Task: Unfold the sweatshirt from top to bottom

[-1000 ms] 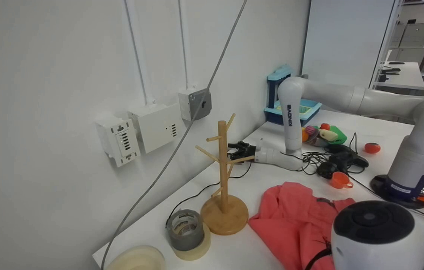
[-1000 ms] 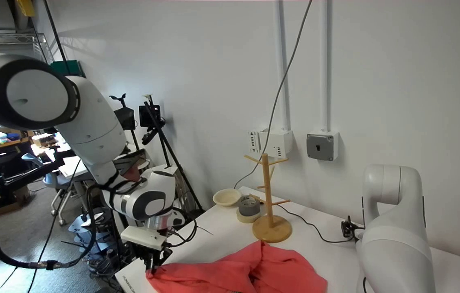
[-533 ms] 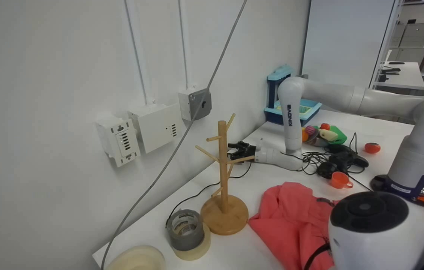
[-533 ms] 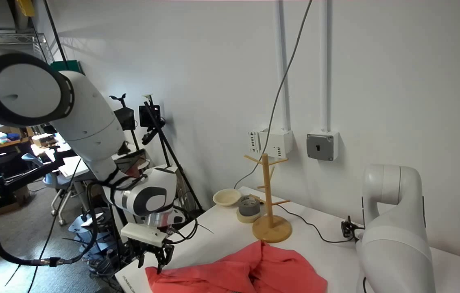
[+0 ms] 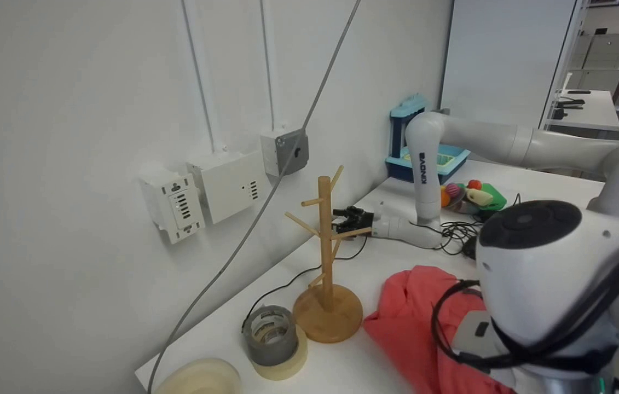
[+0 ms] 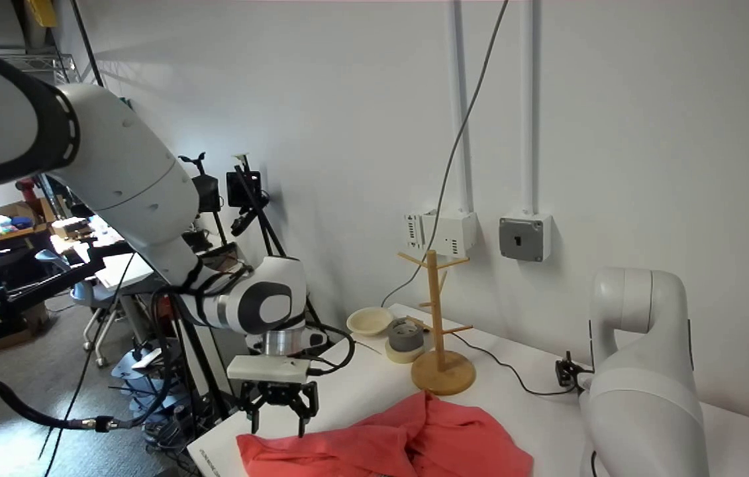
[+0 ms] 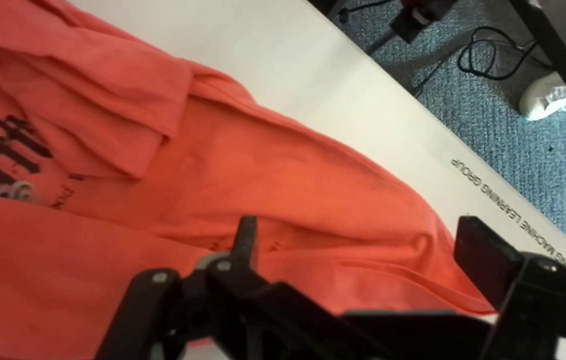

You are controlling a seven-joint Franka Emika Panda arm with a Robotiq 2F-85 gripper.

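Sweatshirt (image 7: 222, 187) — near "MACHINE LEARNING GROUP" lettering (image 7: 503, 204)

The sweatshirt (image 7: 288, 165) is showing soft, matt cloth, and its dark print (image 7: 7, 150) is looking flat and dull. The table (image 7: 272, 55) is carrying a smooth white surface with a faint sheen, while the floor (image 7: 558, 160) is showing rough, ribbed carpet. The hand (image 6: 278, 425) is looking matt black, its pads (image 7: 485, 257) appearing smooth and dull. A metal collar (image 6: 283, 342) is gleaming, and the white arm shell (image 5: 533, 279) is showing smooth, satiny plastic. The mug tree (image 5: 327, 257) is displaying smooth, pale wood. The grey tape roll (image 5: 273, 354) is looking slightly satiny; the cream bowl (image 6: 370, 322), hard to judge at this size, is looking like matt plastic or ceramic.
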